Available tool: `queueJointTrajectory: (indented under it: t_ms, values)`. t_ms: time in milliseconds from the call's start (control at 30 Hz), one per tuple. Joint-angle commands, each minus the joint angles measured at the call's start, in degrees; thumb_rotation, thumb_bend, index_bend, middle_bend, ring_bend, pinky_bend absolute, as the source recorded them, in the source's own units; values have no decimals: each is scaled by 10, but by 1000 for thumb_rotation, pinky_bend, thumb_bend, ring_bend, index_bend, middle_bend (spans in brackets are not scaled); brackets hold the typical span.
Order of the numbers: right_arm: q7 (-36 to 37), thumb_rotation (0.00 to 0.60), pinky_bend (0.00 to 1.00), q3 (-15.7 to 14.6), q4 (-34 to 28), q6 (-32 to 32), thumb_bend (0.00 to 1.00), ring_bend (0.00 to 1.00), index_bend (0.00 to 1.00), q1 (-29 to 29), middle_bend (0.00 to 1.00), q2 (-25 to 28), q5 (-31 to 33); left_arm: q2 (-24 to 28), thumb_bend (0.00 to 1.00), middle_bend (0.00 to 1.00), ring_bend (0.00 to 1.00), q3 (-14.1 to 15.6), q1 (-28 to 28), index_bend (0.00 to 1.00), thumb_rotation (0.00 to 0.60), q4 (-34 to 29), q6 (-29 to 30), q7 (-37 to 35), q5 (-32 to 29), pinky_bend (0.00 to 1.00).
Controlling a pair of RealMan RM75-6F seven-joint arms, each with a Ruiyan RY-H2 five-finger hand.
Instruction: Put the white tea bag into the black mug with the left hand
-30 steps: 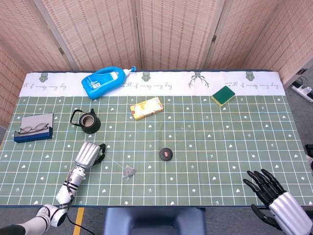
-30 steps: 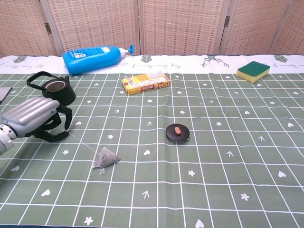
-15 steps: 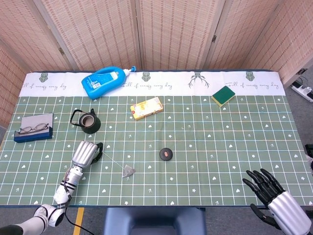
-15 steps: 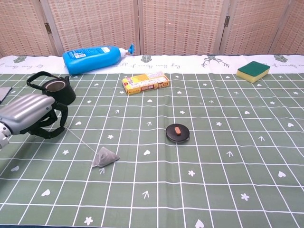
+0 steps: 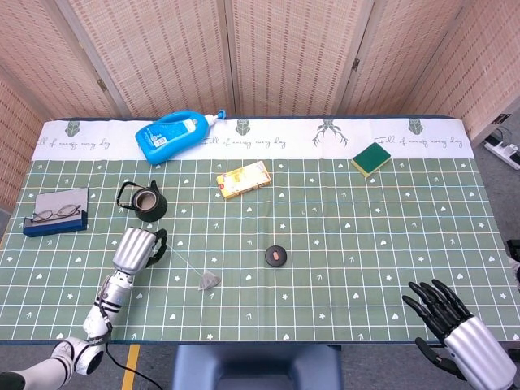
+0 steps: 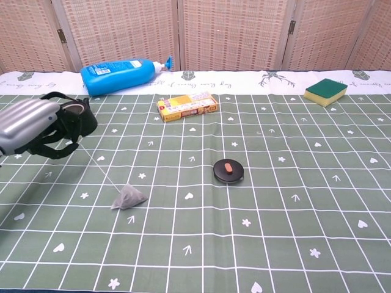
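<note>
1. The left hand (image 6: 33, 125), a silver-backed hand with black fingers, hangs low over the green checked bench (image 5: 341, 236). Its fingers are curled in around the top end of a thin white string (image 6: 102, 171), so it has hold of the tea bag by that string and by nothing else.

2. The white pyramid tea bag (image 6: 128, 198) sits at the string's far end, below the hand and toward the bench's middle. The string runs taut on a slant between them. In the chest view the bag looks to be just touching the cloth or barely clear of it; I cannot tell which.

3. The black mug (image 5: 148, 202), with its loop handle, stands just beyond the left hand's fingertips, on the side away from the robot. In the chest view the fingers partly cover it. Its mouth is open and upright.

4. The step in hand looks like the lift and carry: the string is gripped, but the bag is not yet over the mug.

5. The next move likely calls for raising the hand enough for the dangling bag to clear the mug's rim, then carrying it over the opening and lowering it. A swinging bag could miss or catch the rim.

6. The right hand (image 5: 455, 325) rests well apart at the near edge, fingers spread, holding nothing.
</note>
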Motion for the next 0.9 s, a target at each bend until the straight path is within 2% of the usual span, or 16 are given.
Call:
queueJointTrajectory:
  t_ms: [33,433,733,900]
  values:
    - [-1,600,0,0,0,0,423,0,0,0,0,0,0,29,486,1000,1000,-10,-1,653,600,-47,21,25,3,1000]
    - [1,600,0,0,-2,-4,423,0,0,3,0,1,1,107,491,1000,1000,-51,-11,659,600,-183,45,88,-5,1000]
    - [13,600,0,-1,-1,-7,424,0,0,8,0,6,2,147,491,1000,1000,-103,-54,658,600,-253,-6,162,-47,1000]
    - [36,600,0,3,1,-9,423,0,0,14,0,11,14,165,491,1000,1000,-134,-72,656,600,-268,-20,172,-74,1000]
